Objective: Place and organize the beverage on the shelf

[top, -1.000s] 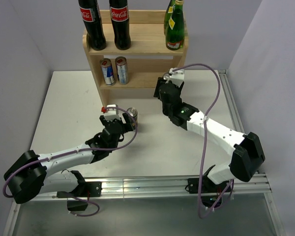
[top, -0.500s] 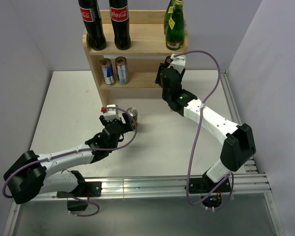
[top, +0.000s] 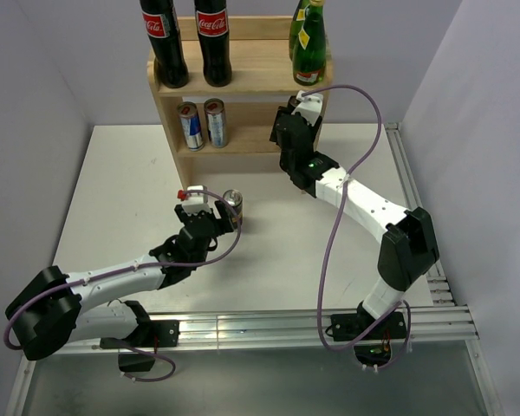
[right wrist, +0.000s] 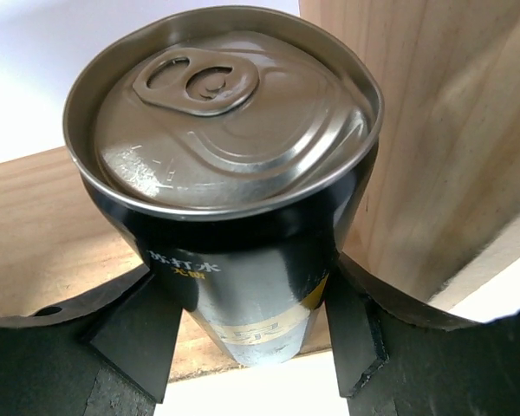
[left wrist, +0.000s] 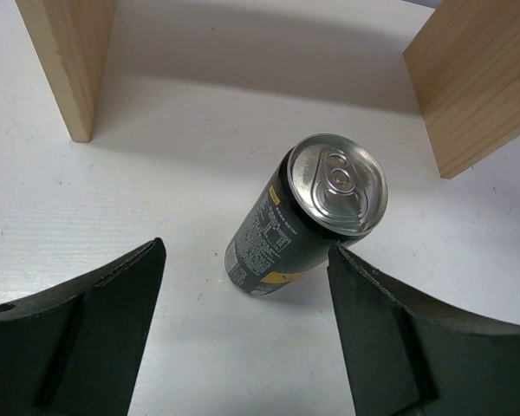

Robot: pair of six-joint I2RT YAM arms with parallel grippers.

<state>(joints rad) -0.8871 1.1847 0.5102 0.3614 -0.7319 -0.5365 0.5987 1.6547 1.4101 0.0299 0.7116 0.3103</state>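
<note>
Two fingers of your right gripper point(right wrist: 247, 334) are closed tight on a black can point(right wrist: 234, 130), one on each side of it. The can is at the right end of the middle board of the shelf point(top: 247, 90), just beside the right side wall point(right wrist: 433, 130). It looks like it sits at the near edge of that board, not far in. If you let go here, it should stay standing on the board. If you push right, it could bump the side wall. Your left gripper point(left wrist: 245, 260) is wide open and holds nothing. A second can point(left wrist: 312, 208) stands on the table point(top: 121, 191) just ahead of its tips, toward the right finger. Move that arm carelessly and a finger could knock it over. Two small cans point(top: 201, 124) stand at the left of the middle board.
</note>
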